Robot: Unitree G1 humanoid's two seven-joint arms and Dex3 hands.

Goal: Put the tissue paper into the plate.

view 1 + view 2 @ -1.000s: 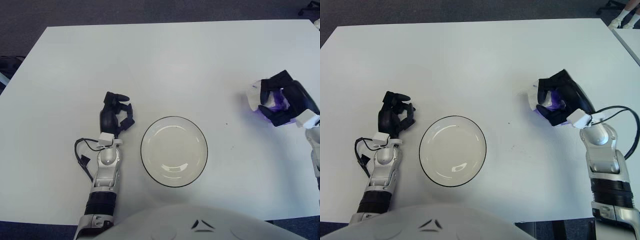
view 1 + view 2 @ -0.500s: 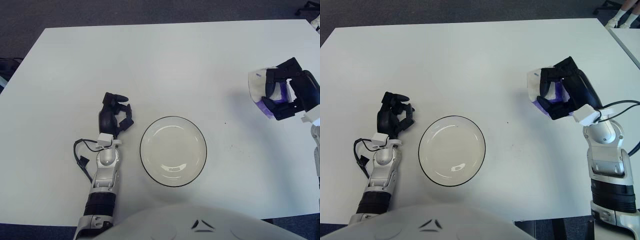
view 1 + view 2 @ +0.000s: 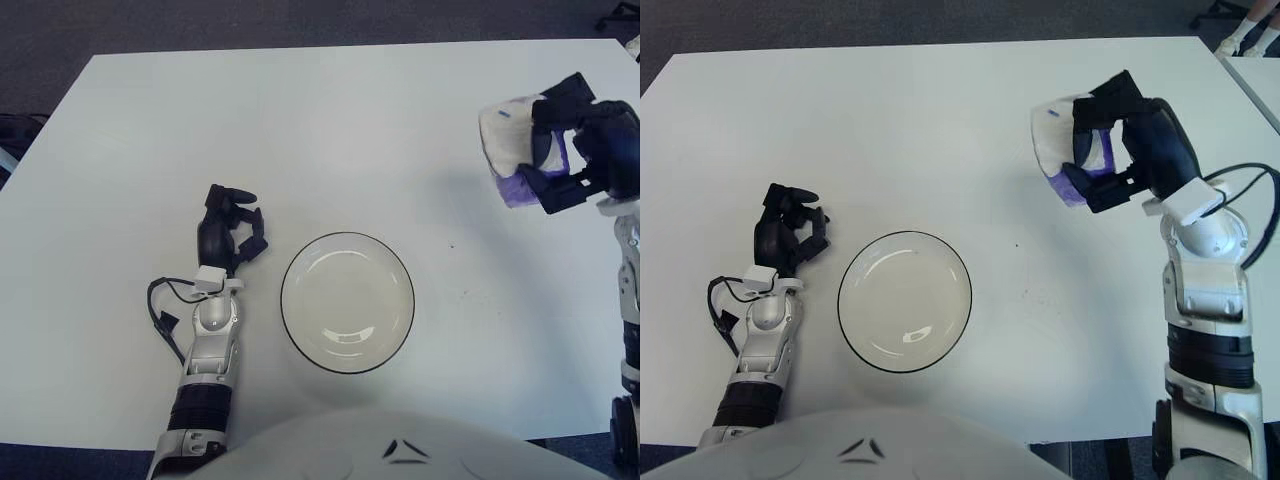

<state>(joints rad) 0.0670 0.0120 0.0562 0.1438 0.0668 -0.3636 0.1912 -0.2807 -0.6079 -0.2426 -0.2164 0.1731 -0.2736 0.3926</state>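
white laminate is covering the table point(image 3: 940, 120), a broad matte top that is filling most of both views, with dark grey carpet point(image 3: 890, 20) showing beyond its far edge and at the near corners. on the left side, the left hand point(image 3: 788, 235) is showing just beside the plate, on the plate's left, its black fingers curling in together and holding nothing, with a thin black cable point(image 3: 720, 310) looping beside the silver forearm. near the front middle of the table, the plate point(image 3: 852, 325) is sitting flat, round and pale with a dark rim, its inside bare and catching a small glint of light. a tiny dark speck point(image 3: 1017, 245) is lying on the tabletop between the plate and the right arm. over the right part of the table, the right hand point(image 3: 1125, 140) is hanging above the surface, its dark fingers clamping around the tissue paper point(image 3: 1052, 135), a white pack with a purple underside that is jutting out leftward from the grip, well apart from the plate and off the tabletop. at the far right corner, a strip of another pale surface point(image 3: 1255, 75) and a chair base point(image 3: 1225, 15) are peeking in from the room.
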